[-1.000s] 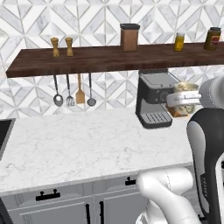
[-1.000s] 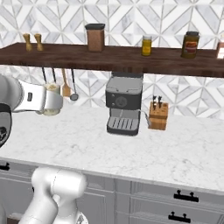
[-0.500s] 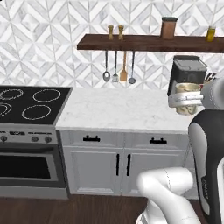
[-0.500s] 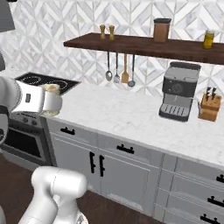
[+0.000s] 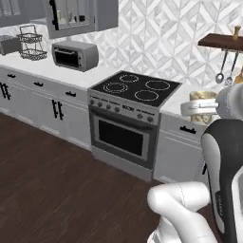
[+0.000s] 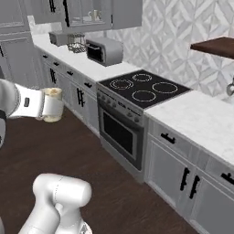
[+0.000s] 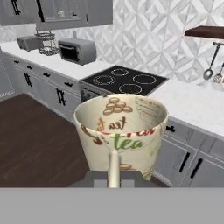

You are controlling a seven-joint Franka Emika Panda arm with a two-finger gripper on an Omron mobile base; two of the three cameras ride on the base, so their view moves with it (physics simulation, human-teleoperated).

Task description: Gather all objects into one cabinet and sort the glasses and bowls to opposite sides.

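Note:
My gripper [image 7: 114,176] is shut on the handle of a cream cup [image 7: 120,131] printed with "tea" and brown shapes. The cup is upright and looks hollow inside. In the base views the same cup [image 5: 201,105] [image 6: 54,104] hangs in the air at the end of my white arm, in front of the base cabinets. The grey upper cabinet [image 5: 76,17] [image 6: 87,13] [image 7: 61,13] with paned doors and black bar handles hangs far off above the counter. Another pale cup [image 6: 94,15] sits on its shelf. No bowl can be made out.
A black cooktop [image 5: 135,88] over an oven [image 5: 122,137] lies between me and the cabinet. A grey toaster oven [image 5: 73,54], a wire rack [image 5: 32,42] and a toaster [image 5: 9,45] stand on the counter below it. Dark wood floor [image 5: 52,180] gives free room.
The whole picture has shifted: the base has driven and turned away from the coffee machine, bringing the stove and the wall cabinet into view. The cup stays in my shut gripper.

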